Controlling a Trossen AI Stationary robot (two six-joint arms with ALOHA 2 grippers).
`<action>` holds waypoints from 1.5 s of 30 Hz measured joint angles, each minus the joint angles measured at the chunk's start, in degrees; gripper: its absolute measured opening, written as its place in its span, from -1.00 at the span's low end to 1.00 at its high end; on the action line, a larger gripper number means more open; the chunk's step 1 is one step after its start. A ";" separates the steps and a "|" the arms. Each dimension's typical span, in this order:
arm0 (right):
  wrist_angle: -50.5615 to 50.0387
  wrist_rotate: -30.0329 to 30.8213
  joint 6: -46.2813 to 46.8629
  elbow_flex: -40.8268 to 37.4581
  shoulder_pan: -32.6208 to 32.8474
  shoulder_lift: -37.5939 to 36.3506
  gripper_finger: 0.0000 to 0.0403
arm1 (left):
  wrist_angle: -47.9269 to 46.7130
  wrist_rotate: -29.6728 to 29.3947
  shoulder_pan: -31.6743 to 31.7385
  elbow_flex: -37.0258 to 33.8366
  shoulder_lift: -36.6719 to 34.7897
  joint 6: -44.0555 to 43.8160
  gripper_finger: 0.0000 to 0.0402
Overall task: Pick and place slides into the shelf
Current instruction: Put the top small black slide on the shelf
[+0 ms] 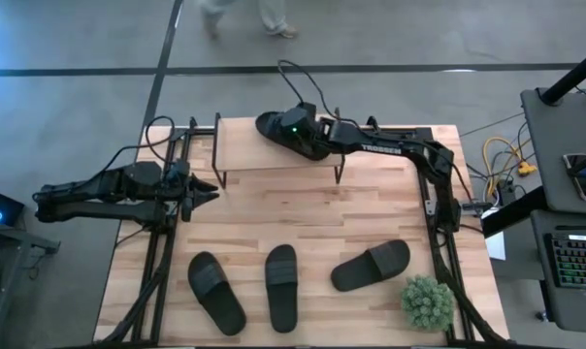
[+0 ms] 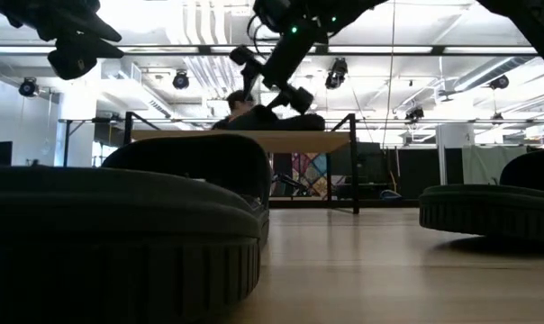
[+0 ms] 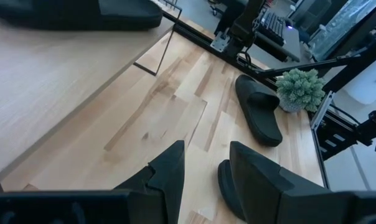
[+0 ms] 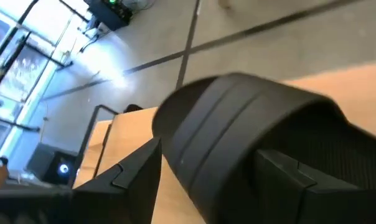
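One black slide [image 1: 274, 129] lies sole down on the shelf's plank top [image 1: 380, 160], near its far edge. My right gripper [image 4: 210, 152] is over it, open, with its fingers on either side of the wide strap [image 4: 238, 118]. Three more slides lie on the table near the front edge: one on the left [image 1: 216, 292], one in the middle [image 1: 281, 286] and one on the right [image 1: 371, 265]. My left gripper [image 3: 206, 180] waits open at the table's left side [image 1: 201, 192], with nothing between its fingers. My right gripper has the slide's strap [image 4: 194, 149] between its two spread fingers. It comes slanting down from the table's right. The slide rests on the plank. I cannot tell whether either finger [image 4: 135, 171] touches the strap.
A small green plant [image 1: 427, 302] stands at the front right corner. The shelf's thin black legs [image 1: 338, 172] stand on the table at the back. Bare wood lies between the shelf and the row of slides. A desk with a keyboard [image 1: 574, 262] is off to the right.
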 joint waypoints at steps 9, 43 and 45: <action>-17.81 -0.90 -10.14 0.00 0.80 -5.82 0.04 | -0.07 0.00 0.00 0.00 0.37 0.17 -0.43; -31.87 -5.51 -34.95 -0.02 -8.41 -3.00 -0.94 | 4.29 -4.48 0.00 0.00 2.57 0.03 -0.43; -32.32 -5.64 -35.31 -0.02 -8.41 -2.82 -0.94 | 4.28 -4.50 -0.01 0.00 2.71 0.03 -0.43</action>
